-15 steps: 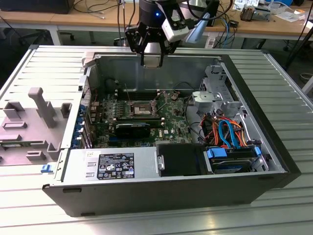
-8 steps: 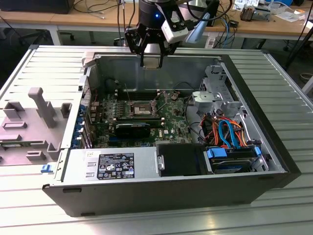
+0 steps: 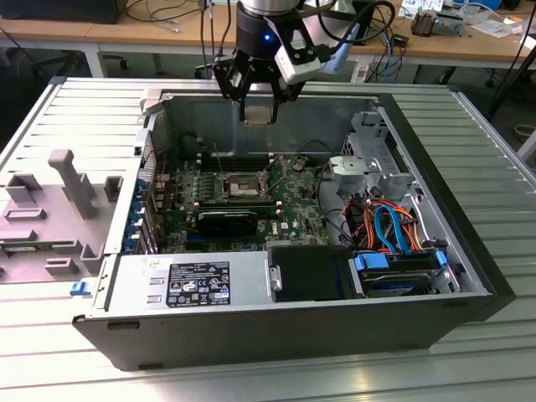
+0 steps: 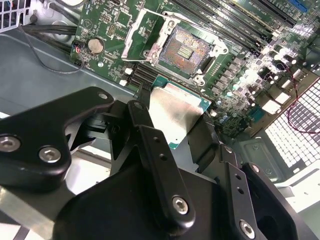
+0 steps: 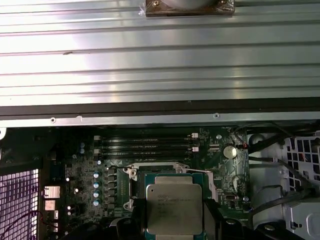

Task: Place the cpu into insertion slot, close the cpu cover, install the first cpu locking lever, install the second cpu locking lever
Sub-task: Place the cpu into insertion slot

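Observation:
My gripper [image 3: 258, 107] hangs over the open computer case, shut on the cpu [image 3: 258, 115], a flat square chip with a dull silver top. In both wrist views the black fingers [image 4: 137, 117] clamp two opposite edges of the cpu [image 5: 175, 205]. The cpu [image 4: 176, 111] is held in the air above the green board, apart from the insertion slot [image 4: 187, 50]. That slot [image 3: 240, 183] has a dark bare centre and a silvery rim. The cpu cover [image 4: 141, 37], a thin metal frame, is swung open beside the slot.
Long black memory slots [image 5: 145, 145] run next to the socket. A black card [image 3: 230, 222], a power supply [image 3: 188, 285] and a drive bay with blue and orange cables [image 3: 389, 226] stand in the case. A grey fixture [image 3: 67, 193] stands at the exterior view's left.

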Controlling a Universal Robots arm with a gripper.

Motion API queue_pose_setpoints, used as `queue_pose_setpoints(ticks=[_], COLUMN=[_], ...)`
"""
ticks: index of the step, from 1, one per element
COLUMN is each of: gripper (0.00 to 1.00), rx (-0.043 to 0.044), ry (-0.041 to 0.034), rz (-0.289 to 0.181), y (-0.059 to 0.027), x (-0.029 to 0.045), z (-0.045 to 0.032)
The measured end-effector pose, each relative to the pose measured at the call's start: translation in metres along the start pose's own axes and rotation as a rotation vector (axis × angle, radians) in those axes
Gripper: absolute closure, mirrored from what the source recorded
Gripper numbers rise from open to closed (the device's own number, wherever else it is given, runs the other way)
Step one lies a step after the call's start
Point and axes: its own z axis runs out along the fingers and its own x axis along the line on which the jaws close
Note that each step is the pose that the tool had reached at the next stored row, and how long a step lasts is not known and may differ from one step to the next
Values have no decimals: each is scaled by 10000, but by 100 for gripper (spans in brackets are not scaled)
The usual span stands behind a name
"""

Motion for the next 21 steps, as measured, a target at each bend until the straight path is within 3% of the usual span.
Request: queue_pose_setpoints(ticks=[3,5,18,20,21], gripper=[46,46,46,46,46], rx=[17,31,46,70,69], ry=[0,-1,-1,-2,-2], rz=[1,2,2,3,2], y=[-6,-16,-23,-47,-47], x=[1,0,-1,-2,-2], z=[18,70,88,160,161])
